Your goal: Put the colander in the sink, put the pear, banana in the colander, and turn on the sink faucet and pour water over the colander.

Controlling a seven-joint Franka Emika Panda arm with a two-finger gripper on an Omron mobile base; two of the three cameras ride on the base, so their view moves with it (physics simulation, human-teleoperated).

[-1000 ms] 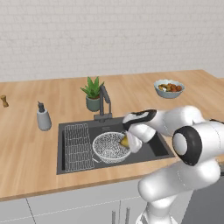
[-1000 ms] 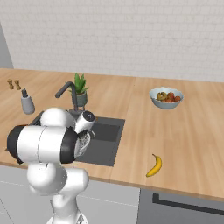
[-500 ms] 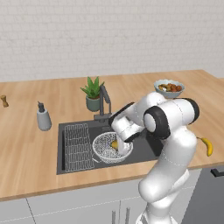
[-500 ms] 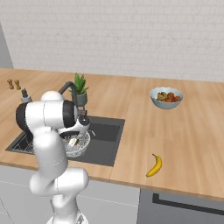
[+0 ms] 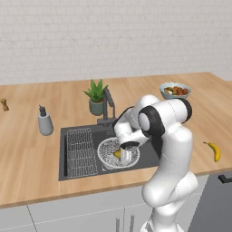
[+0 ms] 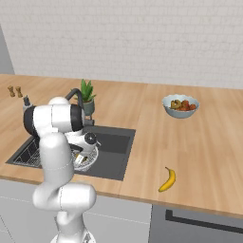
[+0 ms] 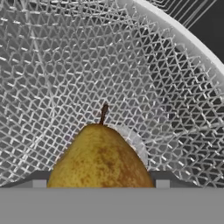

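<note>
The silver mesh colander sits in the dark sink, beside the ribbed rack. My gripper reaches down into the colander, shut on the yellow-brown pear, which hangs stem-first just over the mesh floor. The banana lies on the wooden counter to the right of the sink. Behind the basin stands the dark faucet; no water shows.
A fruit bowl stands at the back right of the counter. A potted plant is beside the faucet, and a grey soap dispenser left of the sink. My arm arches over the sink's right half.
The arm has lowered a little further into the colander, still holding the pear. The banana has stayed put; the colander has shifted slightly right.
</note>
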